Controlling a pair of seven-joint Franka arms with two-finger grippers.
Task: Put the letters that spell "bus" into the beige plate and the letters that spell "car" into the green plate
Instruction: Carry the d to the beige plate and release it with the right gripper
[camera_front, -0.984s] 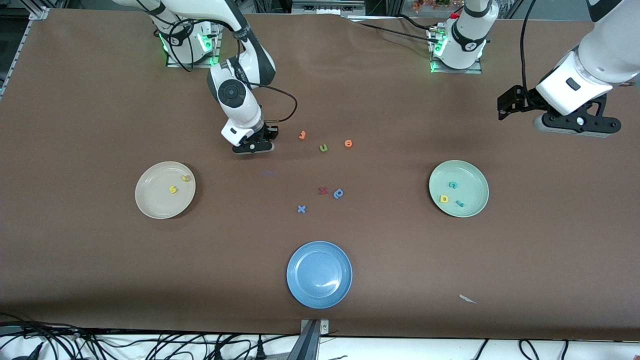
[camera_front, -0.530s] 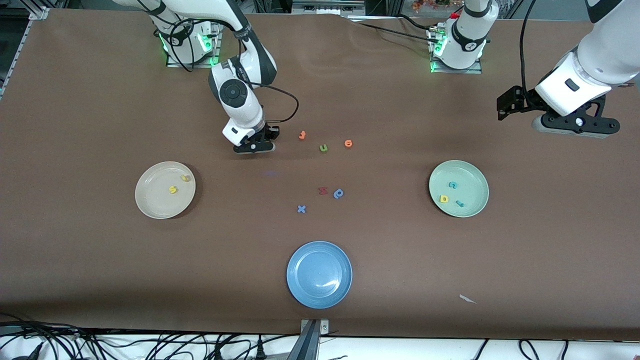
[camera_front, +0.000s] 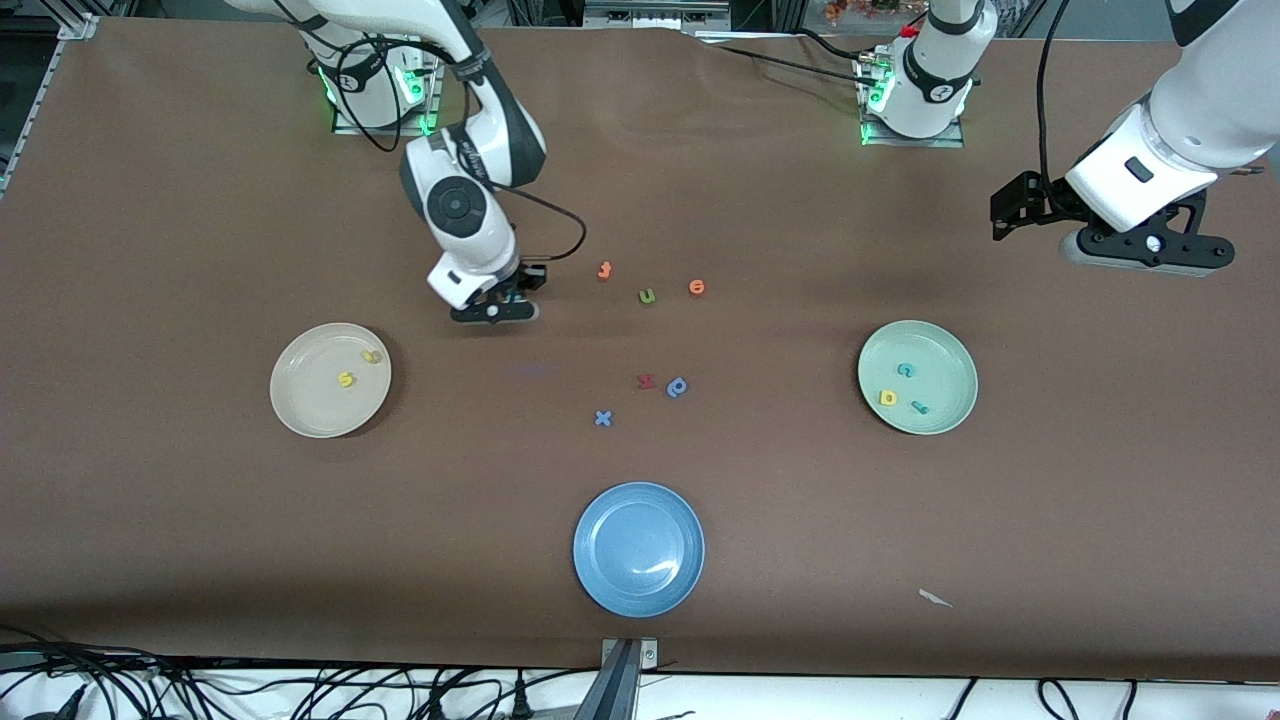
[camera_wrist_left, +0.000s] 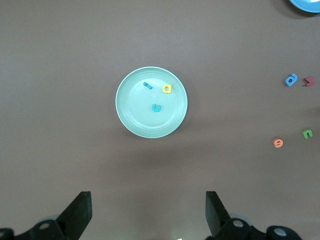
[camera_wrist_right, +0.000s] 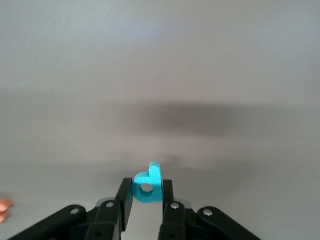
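My right gripper hangs over bare table between the beige plate and the loose letters, shut on the teal b, which stands upright between the fingers, clear of the tabletop. The beige plate holds a yellow s and a yellow u. The green plate holds a teal c, a yellow a and a teal r. My left gripper waits open and empty, high over the left arm's end of the table, looking down on the green plate.
Loose on the table's middle lie an orange t, a green u, an orange e, a red letter, a dark blue letter and a blue x. A blue plate sits nearest the front camera.
The right gripper has shifted with the teal b toward the beige plate. The left arm has drifted only slightly.
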